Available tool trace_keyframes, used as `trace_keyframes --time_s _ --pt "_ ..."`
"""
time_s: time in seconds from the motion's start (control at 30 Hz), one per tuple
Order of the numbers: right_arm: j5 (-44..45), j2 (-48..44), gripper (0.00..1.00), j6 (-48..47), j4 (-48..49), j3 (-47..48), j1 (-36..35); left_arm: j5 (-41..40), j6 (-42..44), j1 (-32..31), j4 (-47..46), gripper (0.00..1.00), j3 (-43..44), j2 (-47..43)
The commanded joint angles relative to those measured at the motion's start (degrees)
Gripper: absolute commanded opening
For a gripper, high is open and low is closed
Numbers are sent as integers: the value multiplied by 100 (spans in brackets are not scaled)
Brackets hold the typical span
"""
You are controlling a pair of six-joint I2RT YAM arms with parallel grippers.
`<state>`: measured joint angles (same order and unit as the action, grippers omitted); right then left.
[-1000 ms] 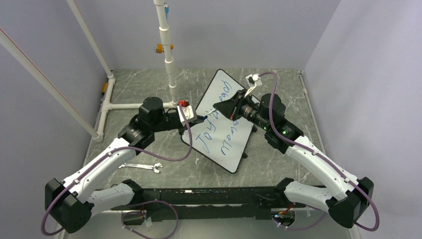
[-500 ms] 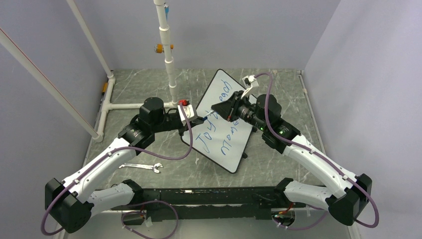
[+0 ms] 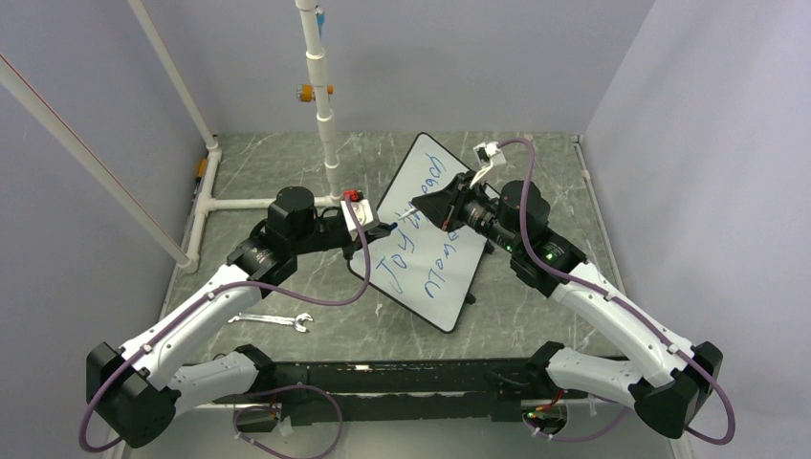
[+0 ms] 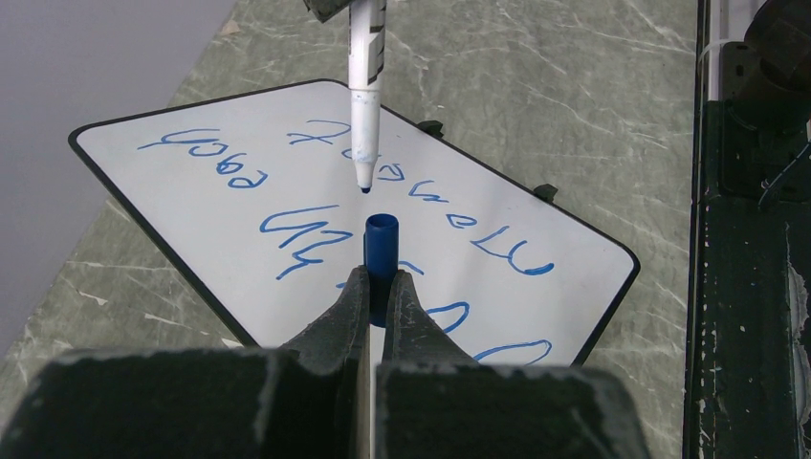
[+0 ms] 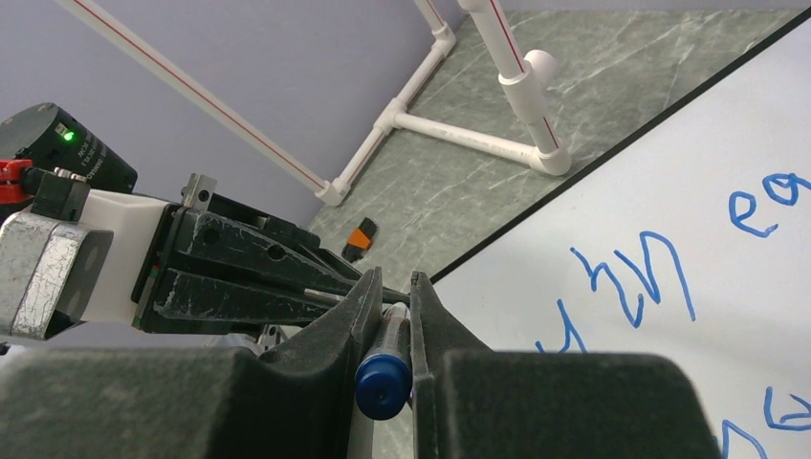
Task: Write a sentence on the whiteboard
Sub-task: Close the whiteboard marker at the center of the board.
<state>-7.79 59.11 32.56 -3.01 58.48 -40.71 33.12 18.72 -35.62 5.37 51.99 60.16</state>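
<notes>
The whiteboard (image 3: 451, 287) lies tilted on the grey table, and the sentence (image 3: 406, 256) in blue handwriting runs across it in two lines. My left gripper (image 4: 382, 277) is shut on a blue marker cap (image 4: 381, 241), held well above the board (image 4: 191, 206). My right gripper (image 5: 390, 287) is shut on the marker (image 5: 383, 381), whose white barrel (image 4: 364, 105) points tip-first at the cap's open end with a small gap between them. In the top view the two grippers, left (image 3: 385, 229) and right (image 3: 419, 207), face each other over the board's left edge.
A metal wrench (image 3: 273, 319) lies on the table in front of the left arm. A white pipe frame (image 3: 325, 124) stands at the back left, with a small orange piece (image 5: 360, 236) near its foot. A black rail (image 3: 402, 378) runs along the near edge.
The right gripper with the marker nudged slightly left toward the cap, then drew back to about where it was. The left arm and the board have not moved.
</notes>
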Motion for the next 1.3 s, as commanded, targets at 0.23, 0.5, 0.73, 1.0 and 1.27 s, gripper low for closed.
trace_keyframes --time_s 0.23,0.5,0.73,1.0,1.27 --pt "-165 -24 0 55 124 186 -31 -8 -145 -12 -84 0 255 30" --pt "-258 106 0 119 177 177 -43 -8 -202 -11 -81 0 283 57" --pt "-234 110 0 129 180 77 -59 -17 -219 -10 -79 0 281 70" --pt "-196 147 0 86 160 38 -69 -15 -241 -16 -88 0 277 48" --pt "-141 274 0 101 148 4 -153 -10 -301 -12 -91 0 299 40"
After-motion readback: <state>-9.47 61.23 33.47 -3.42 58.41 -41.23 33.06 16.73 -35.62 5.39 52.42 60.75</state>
